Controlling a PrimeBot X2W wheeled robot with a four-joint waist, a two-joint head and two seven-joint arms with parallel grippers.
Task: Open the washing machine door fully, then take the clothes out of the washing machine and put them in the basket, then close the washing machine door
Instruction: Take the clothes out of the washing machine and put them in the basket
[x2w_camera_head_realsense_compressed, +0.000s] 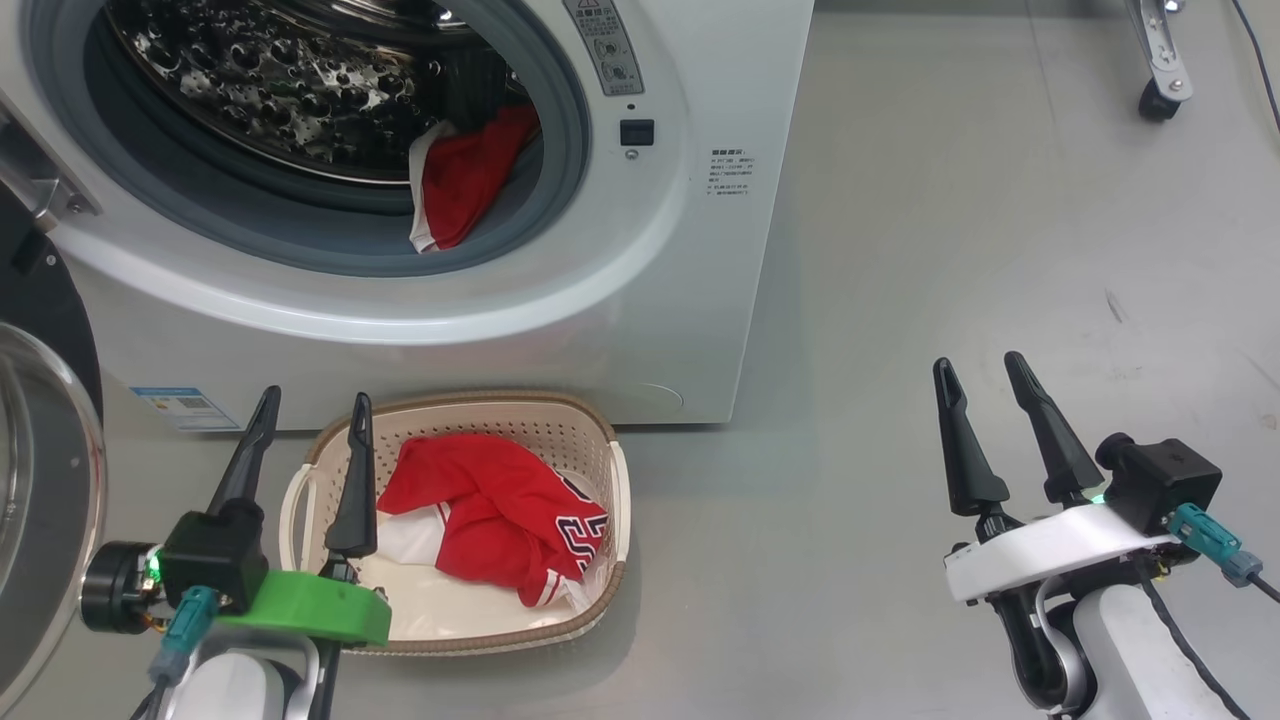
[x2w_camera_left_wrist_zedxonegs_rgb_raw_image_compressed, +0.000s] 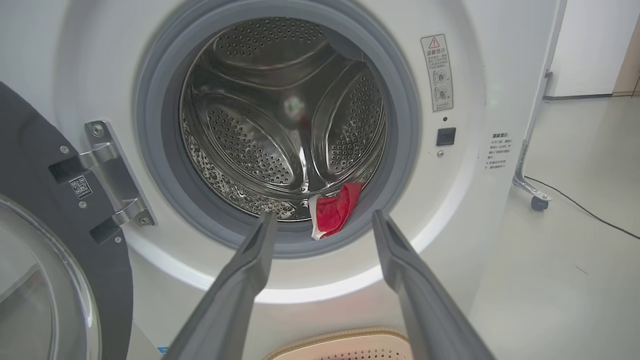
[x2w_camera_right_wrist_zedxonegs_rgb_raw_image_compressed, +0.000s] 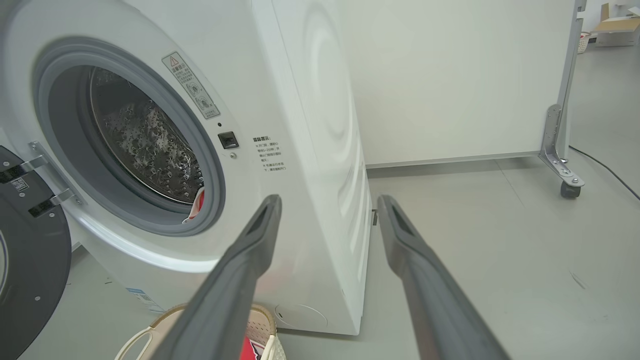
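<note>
1. Grey smooth floor (x2w_camera_head_realsense_compressed: 900, 250) runs under everything. The white washing machine (x2w_camera_head_realsense_compressed: 680, 250) stands on it at the head view's upper left. The right wrist view adds a pale wall panel (x2w_camera_right_wrist_zedxonegs_rgb_raw_image_compressed: 450, 75) behind the machine and a metal leg on a caster (x2w_camera_right_wrist_zedxonegs_rgb_raw_image_compressed: 567, 189).
2. The washing machine door (x2w_camera_head_realsense_compressed: 40, 470) stands wide open at the machine's left. The head view gives its black rim and glass at the picture's edge, and the left wrist view adds the metal hinge (x2w_camera_left_wrist_zedxonegs_rgb_raw_image_compressed: 112, 175).
3. One red jersey, the drum jersey (x2w_camera_head_realsense_compressed: 465, 180), hangs at the lower right of the opening, draped onto the grey gasket (x2w_camera_head_realsense_compressed: 300, 240). The left wrist view looks straight into the perforated steel drum (x2w_camera_left_wrist_zedxonegs_rgb_raw_image_compressed: 260, 125) behind it. The right wrist view gets a mere sliver of red.
4. The basket (x2w_camera_head_realsense_compressed: 612, 470) sits on the floor just in front of the machine. A second piece, the basket jersey (x2w_camera_head_realsense_compressed: 480, 500), lies crumpled inside, red with white trim and a dark number. The head view shows it whole, while both wrist views catch the basket's rim at their bottom edges.
5. The left gripper (x2w_camera_head_realsense_compressed: 314, 400) hangs over the basket's left end, fingers spread and empty. In its own view the drum jersey appears between the fingertips.
6. The right gripper (x2w_camera_head_realsense_compressed: 978, 362) is well to the right over bare floor, fingers spread, holding nothing. Its view looks past the machine's front right corner.
</note>
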